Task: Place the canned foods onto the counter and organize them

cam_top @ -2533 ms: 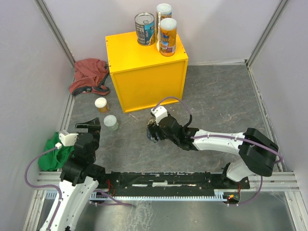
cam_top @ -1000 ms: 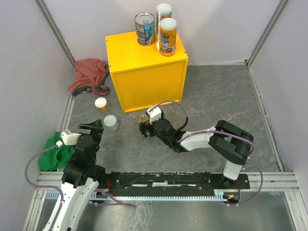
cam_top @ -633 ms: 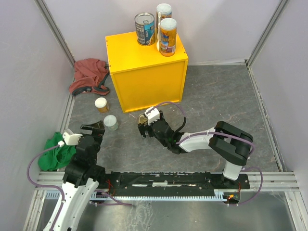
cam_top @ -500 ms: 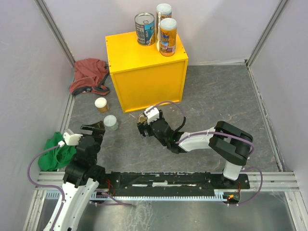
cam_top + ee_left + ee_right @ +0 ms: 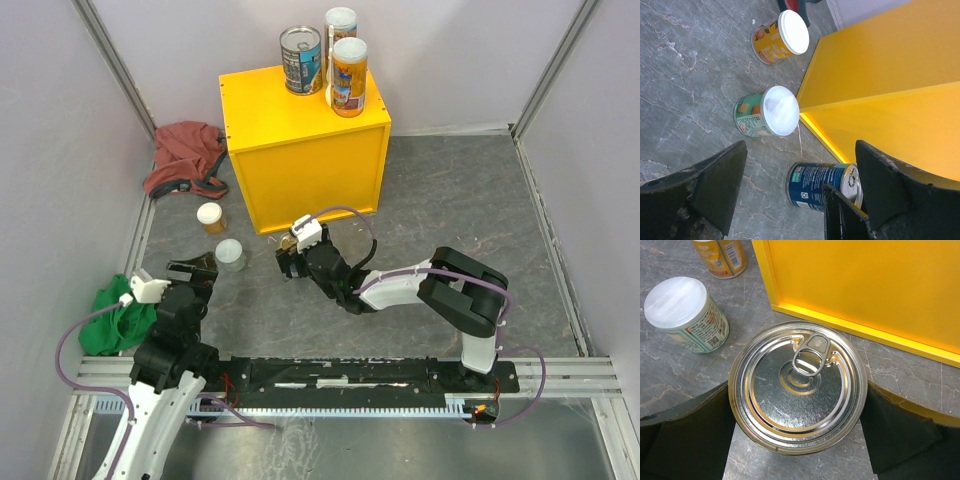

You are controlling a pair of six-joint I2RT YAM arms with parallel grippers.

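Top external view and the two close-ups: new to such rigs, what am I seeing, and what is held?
Two robot arms are bolted at the table's near edge. The wide picture looks down from above; each close-up comes from a wrist camera. The yellow box carries one blue tin and two orange cans. Two short white-lidded cans stand on the table beside it; a red cloth and a green cloth lie farther left. The left gripper is open. The right gripper straddles a second blue tin before the box; whether it clamps it is unclear.
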